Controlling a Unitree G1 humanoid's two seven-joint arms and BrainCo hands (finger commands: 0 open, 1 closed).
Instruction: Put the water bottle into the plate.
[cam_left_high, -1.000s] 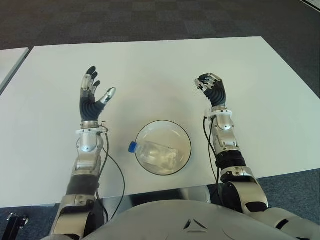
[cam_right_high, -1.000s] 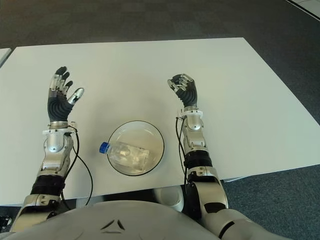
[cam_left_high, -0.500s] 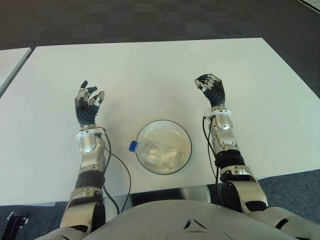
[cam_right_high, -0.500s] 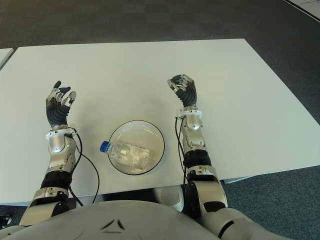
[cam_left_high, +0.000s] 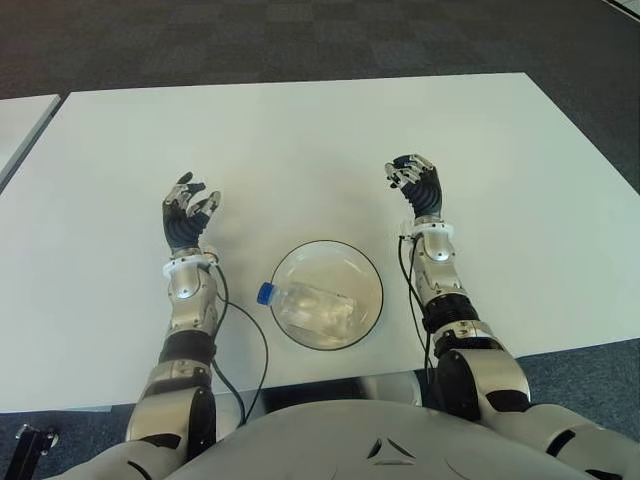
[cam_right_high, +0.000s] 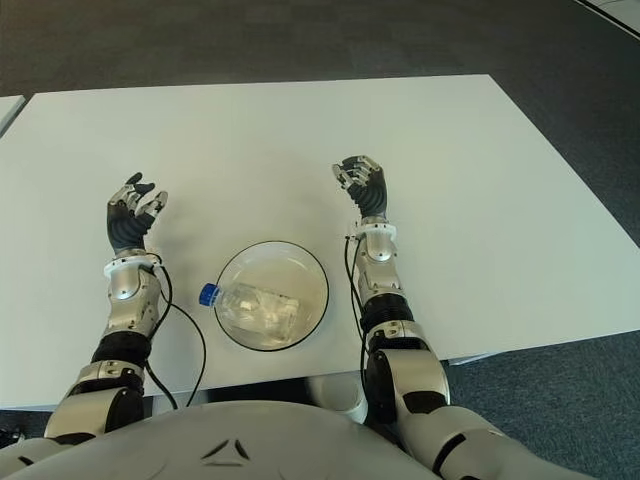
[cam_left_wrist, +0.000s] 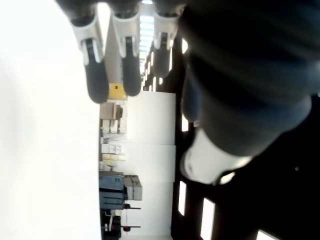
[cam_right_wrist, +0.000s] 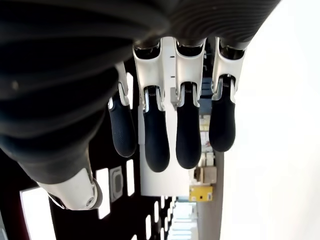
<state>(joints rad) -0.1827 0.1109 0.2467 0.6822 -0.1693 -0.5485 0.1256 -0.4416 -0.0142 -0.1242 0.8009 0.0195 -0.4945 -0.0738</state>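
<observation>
Already the water bottle (cam_left_high: 308, 305) lies on its side inside the plate (cam_left_high: 366, 268), low at centre frame on the white bench (cam_left_high: 300, 140), flanked by the left hand (cam_left_high: 189, 215) and right hand (cam_left_high: 416, 184), both loosely curled and empty.

The clear bottle (cam_left_high: 310, 306) with a blue cap lies on its side in the round glass plate (cam_left_high: 366, 270) at the table's near edge. Its cap points left, jutting out past the plate's left rim.
</observation>
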